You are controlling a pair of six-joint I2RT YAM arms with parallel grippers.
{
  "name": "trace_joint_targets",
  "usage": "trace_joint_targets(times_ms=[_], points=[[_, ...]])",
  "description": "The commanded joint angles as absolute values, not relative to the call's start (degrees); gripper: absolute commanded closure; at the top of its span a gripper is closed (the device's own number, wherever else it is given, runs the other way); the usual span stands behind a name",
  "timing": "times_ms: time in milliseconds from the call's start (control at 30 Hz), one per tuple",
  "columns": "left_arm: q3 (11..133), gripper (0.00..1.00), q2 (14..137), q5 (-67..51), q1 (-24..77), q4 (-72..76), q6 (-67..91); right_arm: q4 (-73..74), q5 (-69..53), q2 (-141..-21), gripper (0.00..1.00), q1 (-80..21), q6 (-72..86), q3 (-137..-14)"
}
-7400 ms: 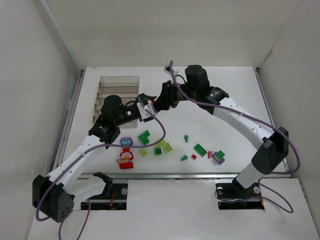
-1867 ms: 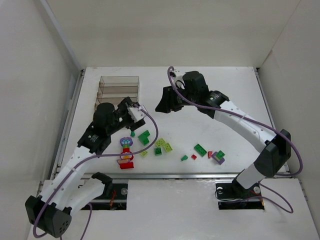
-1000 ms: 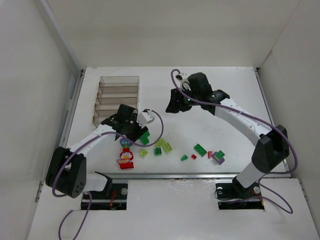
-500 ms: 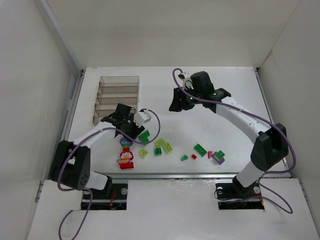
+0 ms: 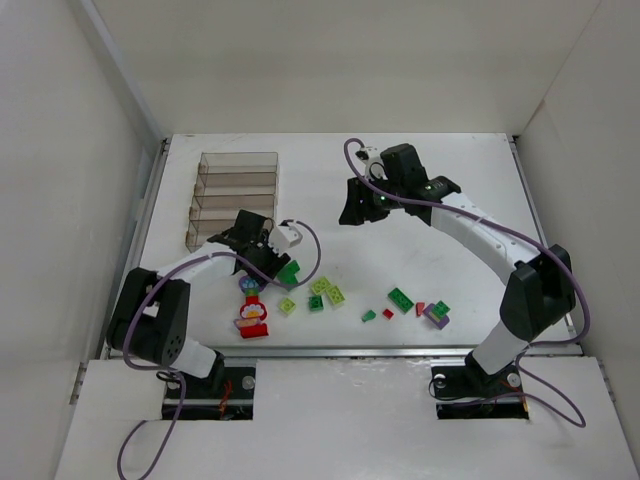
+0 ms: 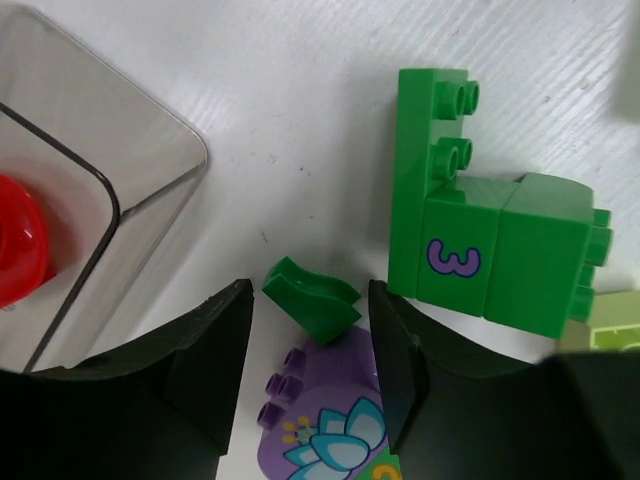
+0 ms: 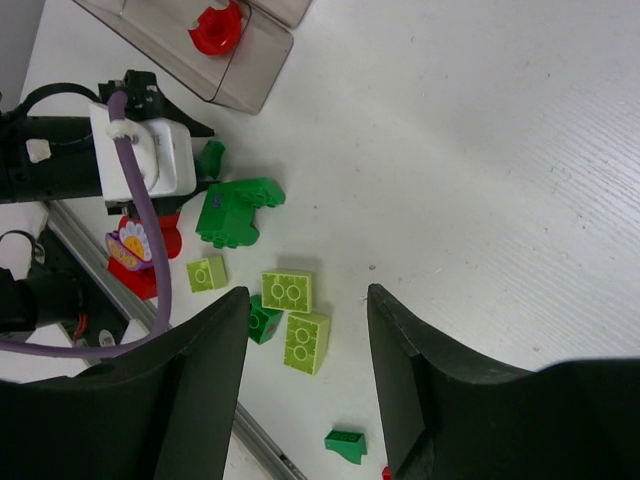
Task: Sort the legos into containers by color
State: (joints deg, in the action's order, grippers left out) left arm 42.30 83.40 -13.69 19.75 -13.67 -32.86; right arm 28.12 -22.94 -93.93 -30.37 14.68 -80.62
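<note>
The clear brownish tray (image 5: 236, 178) stands at the back left; a red piece (image 6: 14, 240) lies in its near compartment. My left gripper (image 5: 262, 262) is low on the table, just in front of the tray. In the left wrist view it (image 6: 310, 296) is open, and a small dark green sloped brick (image 6: 312, 300) lies between the fingers, untouched. The purple flower top (image 6: 325, 425) lies just in front of the brick. A big green brick marked 3 (image 6: 470, 240) sits to the right. My right gripper (image 5: 350, 212) is open and empty, high over the middle of the table.
Loose bricks lie along the front: lime ones (image 5: 329, 291), a dark green one (image 5: 316, 302), a green one (image 5: 401, 299), small red ones (image 5: 388, 313) and a purple one (image 5: 436, 319). The red-based flower piece (image 5: 252, 322) stands by the front rail (image 5: 400, 350).
My left gripper came away from the tray and dropped to the table, straddling the small dark green brick. My right gripper drew back to the right and down.
</note>
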Motion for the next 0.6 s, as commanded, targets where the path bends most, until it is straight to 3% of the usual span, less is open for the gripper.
trace_joint_targets(times_ms=[0, 133, 200, 300, 567], points=[[41.0, 0.53, 84.1, -12.4, 18.6, -12.1, -31.5, 27.9, -23.7, -94.0, 0.44, -30.1, 13.5, -82.9], [41.0, 0.71, 85.2, -13.5, 18.6, -12.8, -31.5, 27.9, -23.2, -94.0, 0.44, -30.1, 13.5, -82.9], [42.0, 0.87, 85.2, -15.1, 18.6, -14.6, -31.5, 27.9, -23.2, -94.0, 0.44, -30.1, 13.5, -82.9], [43.6, 1.00, 84.6, -17.6, 18.6, -16.0, -30.9, 27.9, -23.2, -94.0, 0.44, -30.1, 14.1, -82.9], [48.9, 1.00, 79.5, -22.9, 18.6, -21.0, -29.4, 26.9, -23.2, -94.0, 0.44, -30.1, 15.1, -83.4]])
